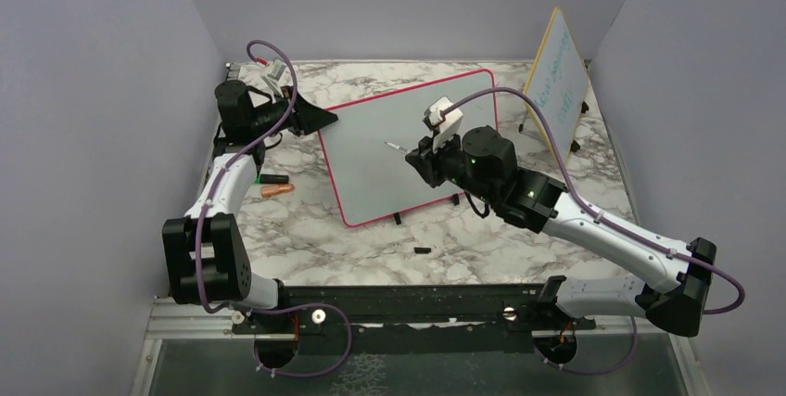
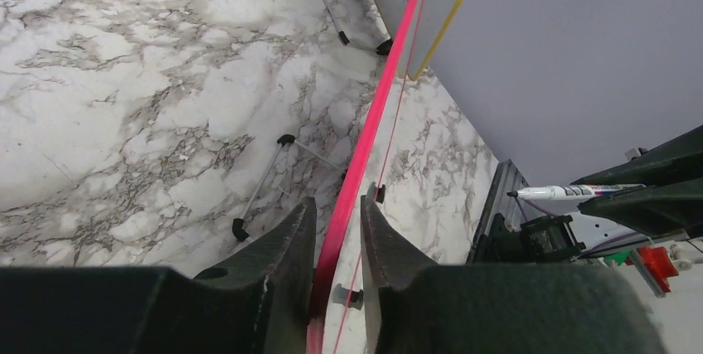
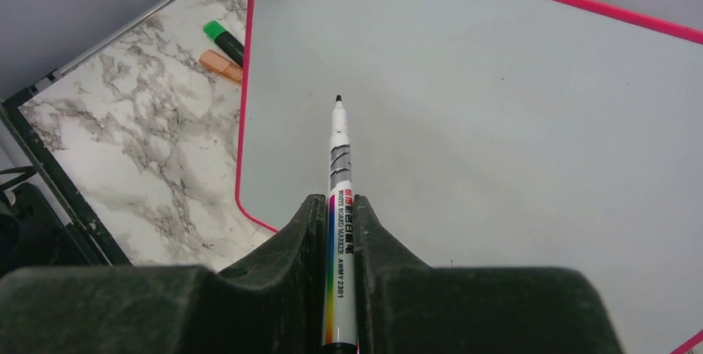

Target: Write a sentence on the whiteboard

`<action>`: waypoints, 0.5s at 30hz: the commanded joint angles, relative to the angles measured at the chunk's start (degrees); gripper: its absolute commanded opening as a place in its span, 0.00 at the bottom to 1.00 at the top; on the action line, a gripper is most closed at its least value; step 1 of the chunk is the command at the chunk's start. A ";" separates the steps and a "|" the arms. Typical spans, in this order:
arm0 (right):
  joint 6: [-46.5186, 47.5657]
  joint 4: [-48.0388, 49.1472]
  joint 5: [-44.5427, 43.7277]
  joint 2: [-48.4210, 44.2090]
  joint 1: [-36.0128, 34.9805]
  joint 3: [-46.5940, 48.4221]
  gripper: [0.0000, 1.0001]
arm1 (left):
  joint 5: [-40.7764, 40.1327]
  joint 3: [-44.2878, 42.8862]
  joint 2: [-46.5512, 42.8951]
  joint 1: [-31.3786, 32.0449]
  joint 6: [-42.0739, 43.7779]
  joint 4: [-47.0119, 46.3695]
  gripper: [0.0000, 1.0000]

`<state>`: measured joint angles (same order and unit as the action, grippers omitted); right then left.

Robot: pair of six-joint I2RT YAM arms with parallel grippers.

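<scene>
Black fingers of the right gripper [image 3: 341,205] fill the near edge of its wrist view, closed tight on the barrel of a whiteboard marker [image 3: 340,155]. The marker is uncapped, and its black tip points out over the whiteboard [image 3: 497,122].

That board, pink-framed and bare of any writing, sits across the middle of the marble table [image 1: 306,238], propped on thin black-footed legs. The marker is aimed at its left-middle area.

At the board's far-left corner, the left gripper [image 2: 338,234] straddles the pink frame edge, one finger on either side with only a narrow gap. From this angle I cannot tell whether the pads already press the frame or stand just clear of it.

Just beside the board's left edge lie an orange pen [image 3: 220,64] and a green-capped one [image 3: 222,39]. A smaller yellow-framed board [image 1: 556,81] with teal script stands well apart by the right wall.

The main risk, as I judge it, is the board shifting. If the left grip is not firm, pen pressure could skid or tip it on those slim legs and smear the strokes. Pressing too hard could also push the marker back through the fingers, leaving letters faint or broken.
</scene>
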<state>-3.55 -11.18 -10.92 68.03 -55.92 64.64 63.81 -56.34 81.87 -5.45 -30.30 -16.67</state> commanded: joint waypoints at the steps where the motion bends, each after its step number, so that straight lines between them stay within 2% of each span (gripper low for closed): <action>1: 0.65 1.95 -2.01 -0.42 -0.76 -0.40 0.01 | 1.00 2.14 -1.53 0.99 -0.02 -2.80 0.23; 9: 0.95 1.63 -3.38 -0.68 -1.80 -0.55 0.01 | -1.74 8.07 -5.55 1.45 0.51 -3.09 0.01; 15: 1.33 2.09 -4.09 -0.71 -2.97 -0.93 0.01 | -3.67 11.76 -10.02 2.20 1.71 -3.28 0.00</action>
<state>-3.11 -10.81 -12.80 68.03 -57.71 63.99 63.42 -47.42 74.65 -3.68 -29.98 -20.80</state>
